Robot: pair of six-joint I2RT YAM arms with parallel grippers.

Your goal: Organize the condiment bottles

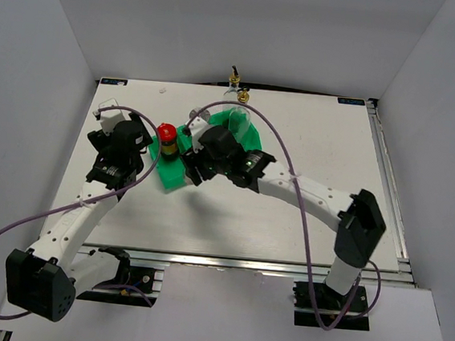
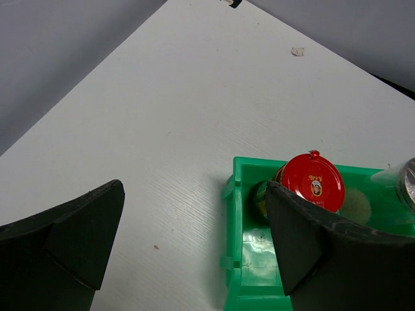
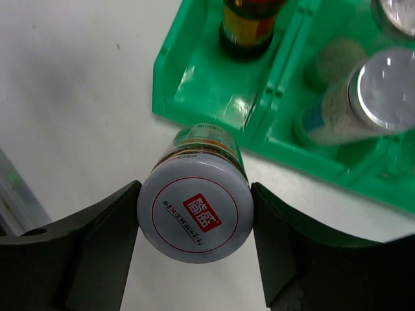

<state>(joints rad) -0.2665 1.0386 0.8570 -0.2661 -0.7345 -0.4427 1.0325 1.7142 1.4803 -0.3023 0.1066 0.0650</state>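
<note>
At the near outer wall of the green tray [image 3: 188, 78], right wrist view: the right gripper [image 3: 196, 197] is clenched on a silver-lidded jar [image 3: 194, 217] with a red square logo on its lid, one finger pressed to each side of the lid. The jar is upright and outside the tray, just beside the tray's corner, over the white table [image 3: 78, 84]. I cannot tell whether its base is on the table. In the nearest compartment stands a dark jar [image 3: 246, 26] with a yellow-and-red label, its top cut off by the frame edge. In the next compartment stands a shaker [image 3: 379, 87] with a silver lid and pale contents. A second silver lid shows at the top right corner.

Left wrist view: the left gripper [image 2: 194, 194] is released, its jaws wide apart with nothing between them, over bare table to the left of the tray. The dark jar shows its red lid here and sits in the tray's end compartment. The right finger partly covers it.

Top external view: the tray lies at an angle near the table's middle, and the right arm covers its centre. The dark jar is at the tray's left end, near the left gripper. One clear cruet [image 1: 240, 119] with a gold top is at the tray's far right end; I cannot tell whether it is inside. A second cruet [image 1: 235, 78] stands close behind the first, right at the tray's back edge.
</note>
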